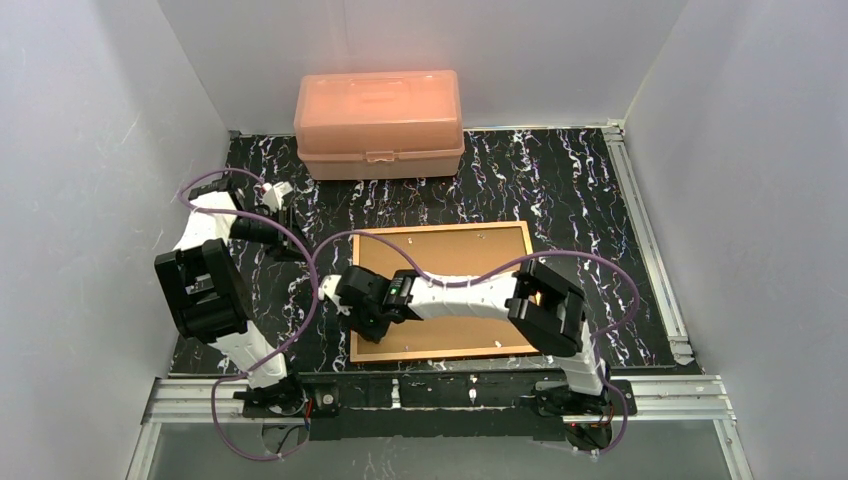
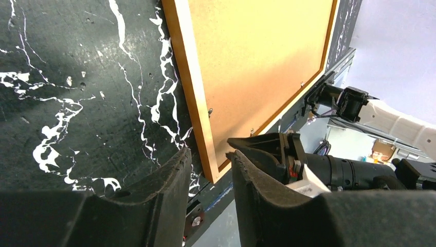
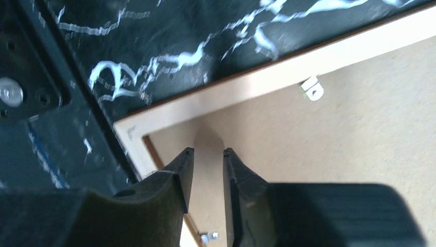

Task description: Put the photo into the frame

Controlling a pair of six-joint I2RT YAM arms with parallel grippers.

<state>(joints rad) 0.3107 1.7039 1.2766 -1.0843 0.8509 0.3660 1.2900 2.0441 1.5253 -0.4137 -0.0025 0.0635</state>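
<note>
Checking the frame (image 1: 450, 230): it lies face down mid-table, its near long side just inside the near edge of the table (image 1: 600, 200). The brown backing board (image 3: 334, 154) sits inside the wooden border. The photo is in no view (under the board or elsewhere, can't tell).

The right gripper (image 3: 205, 152) hangs over the board at the near-left inside corner, fingers a narrow slit apart, nothing between them. The left gripper (image 2: 210, 152) hovers over bare table left of the frame, partly open and empty.

My read: the step is working that corner of the back, either a turn clip (image 3: 312, 88) or the board's edge. To do it well:
- Come down square.
- Put one tip in the seam between board and border, not on the wood.
- Keep the push low so the frame doesn't skate toward the rail (image 1: 450, 385).
- The left gripper could pin the left border first.

Room: there is bare table left of and behind the frame, and the pink box (image 1: 380, 122) is well apart at the far end. The tight side is the near edge. The right arm (image 1: 460, 295) also lies across the board, so lifting the board needs that arm out of the way.
</note>
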